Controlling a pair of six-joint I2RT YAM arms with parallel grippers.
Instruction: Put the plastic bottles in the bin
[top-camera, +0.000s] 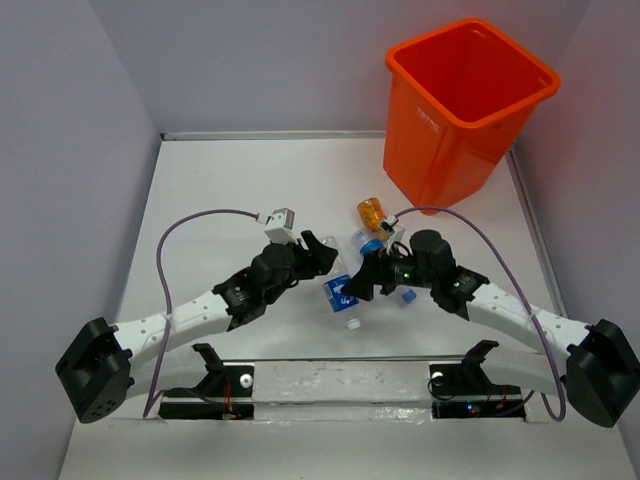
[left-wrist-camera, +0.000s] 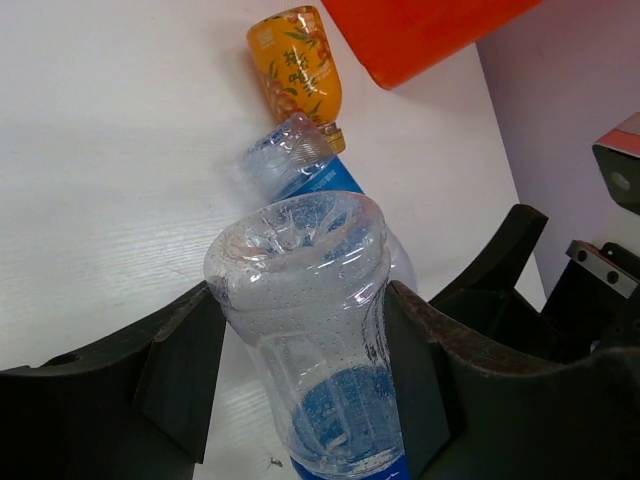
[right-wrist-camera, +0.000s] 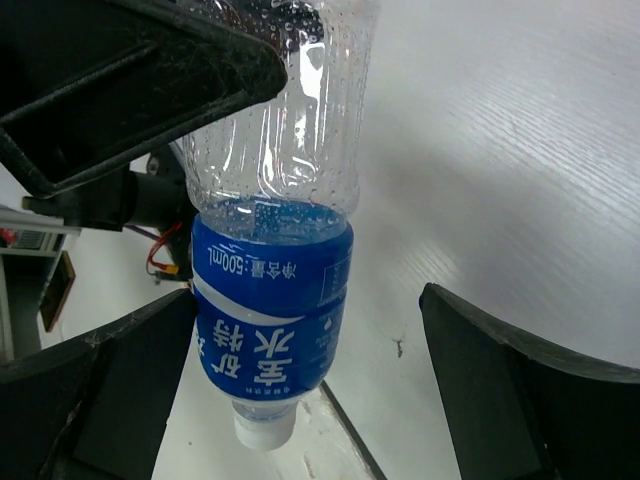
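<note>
Counter (top-camera: 230, 190): white, with pale walls round it; both arms meet near its middle.
Left fingers (left-wrist-camera: 180, 370): clenched on the clear base end of a blue-labelled bottle (left-wrist-camera: 320, 300), its cap pointing to six o'clock.
Right fingers (right-wrist-camera: 520, 400): released, spread wide astride that same bottle's label.
Loose bottles: a second blue-labelled bottle (left-wrist-camera: 295, 160) and an orange bottle (left-wrist-camera: 295, 65) lie just beyond, at one o'clock.
Bin (top-camera: 440, 150): upright at one o'clock, in the far corner.
Doing it well: close the right fingers on the bottle first, then free the left, carry the bottle over the rim, and let go only above the opening; the thin base may slip.
</note>
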